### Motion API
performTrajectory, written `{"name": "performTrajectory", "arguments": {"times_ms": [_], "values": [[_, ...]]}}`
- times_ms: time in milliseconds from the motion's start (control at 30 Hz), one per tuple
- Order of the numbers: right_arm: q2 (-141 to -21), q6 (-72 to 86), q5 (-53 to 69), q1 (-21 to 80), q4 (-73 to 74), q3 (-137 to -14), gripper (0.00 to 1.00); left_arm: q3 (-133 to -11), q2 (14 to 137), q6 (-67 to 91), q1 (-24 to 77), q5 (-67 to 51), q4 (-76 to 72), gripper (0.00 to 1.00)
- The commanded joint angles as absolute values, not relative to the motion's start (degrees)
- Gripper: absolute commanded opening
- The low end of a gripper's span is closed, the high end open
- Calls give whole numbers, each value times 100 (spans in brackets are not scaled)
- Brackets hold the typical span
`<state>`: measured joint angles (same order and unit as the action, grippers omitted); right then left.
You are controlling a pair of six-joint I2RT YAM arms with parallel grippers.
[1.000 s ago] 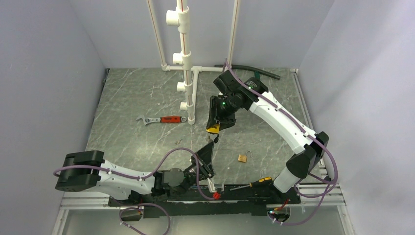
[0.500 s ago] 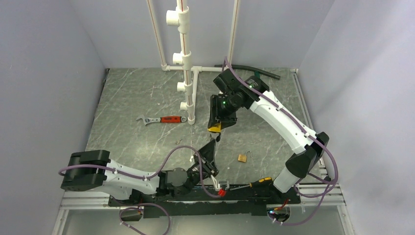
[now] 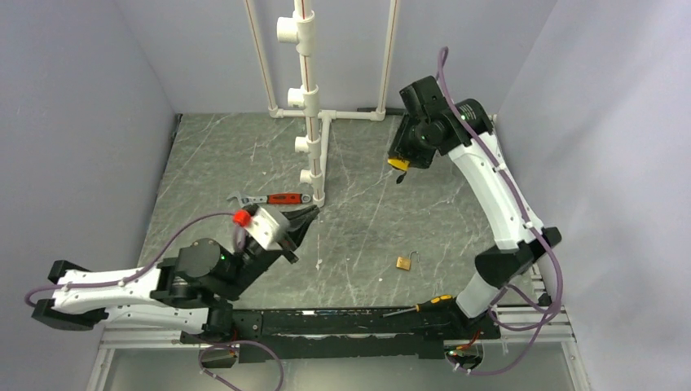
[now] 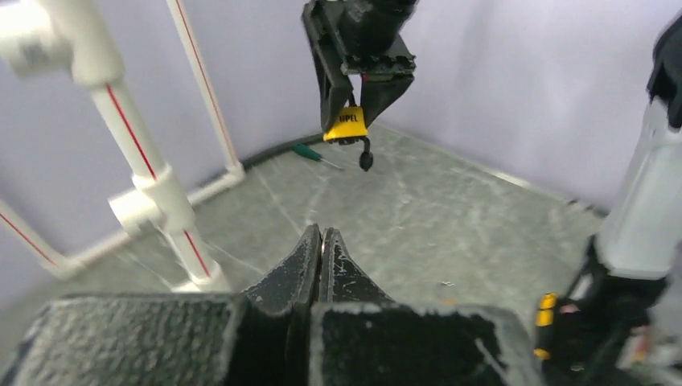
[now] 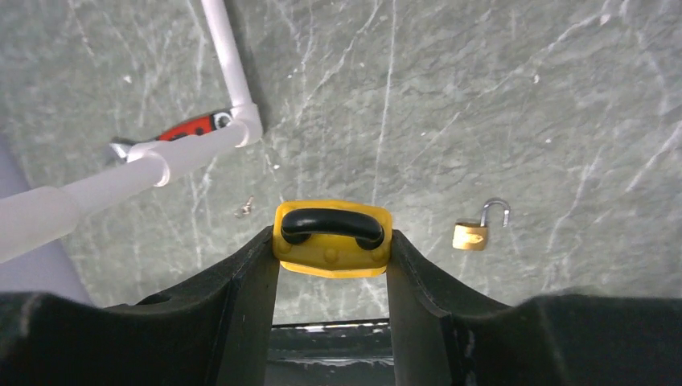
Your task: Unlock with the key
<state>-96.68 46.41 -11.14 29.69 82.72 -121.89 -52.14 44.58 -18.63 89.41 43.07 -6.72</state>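
Key (image 5: 245, 207): on tabletop (image 3: 456, 228); 9 o'clock of brass padlock (image 3: 403, 262)
Left jaws: pressed together; hovering near wrench (image 3: 273, 198)
Right jaws: clamping yellow padlock (image 3: 398, 164) aloft; tabletop's 1 o'clock
Obstacle: white pipe stand (image 3: 308, 147); wrench's 3 o'clock

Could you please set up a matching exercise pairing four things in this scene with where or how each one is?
Things:
1. yellow padlock
2. brass padlock
3. red-handled wrench
4. left gripper

States:
A. fingers shut together
B. lying beside the white pipe
C. clamped in the right gripper
D. on the table, shackle open

Pairs: 1-C, 2-D, 3-B, 4-A
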Motion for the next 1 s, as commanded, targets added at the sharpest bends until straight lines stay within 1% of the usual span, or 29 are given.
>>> {"name": "performTrajectory", "arguments": {"times_ms": [0, 167, 300, 400, 433, 500, 533, 567, 733, 900, 967], "values": [[-8457, 5427, -1098, 3032, 7197, -11103, 0, -5164, 4135, 1944, 8594, 4285, 674, 0], [-7378, 6047, -954, 3050, 6162, -9836, 0, -5246, 4019, 3995, 8123, 4428, 989, 0], [-6620, 6120, -549, 3053, 5152, -8718, 0, -5086, 4045, 4880, 7729, 4169, 786, 0], [-6416, 6168, -477, 3064, 5147, -8479, 0, -5231, 4268, 6295, 7335, 3940, 1641, 0], [-6375, 6152, -449, 3067, 5165, -8434, 0, -5139, 4301, 6413, 7177, 3653, 1519, 0], [-6234, 6231, -361, 3068, 5073, -8239, 0, -4496, 4284, 6242, 6953, 2946, 261, 0], [-6120, 6349, -256, 3067, 4959, -8072, 0, -4002, 4273, 6190, 6880, 2709, -872, 0], [-6021, 6521, -128, 3067, 4844, -7928, 0, -3639, 4290, 6082, 6821, 2521, -1675, 0], [-5927, 7186, 380, 3067, 4767, -7821, 0, -2550, 4644, 5512, 6674, 2019, -4774, 0], [-5549, 7742, 629, 3071, 3764, -7124, 0, -2490, 5161, 5048, 6653, 1599, -5949, 0], [-5515, 7722, 589, 3075, 3612, -7087, 0, -2516, 5331, 4874, 6645, 1399, -6383, 0]]}}
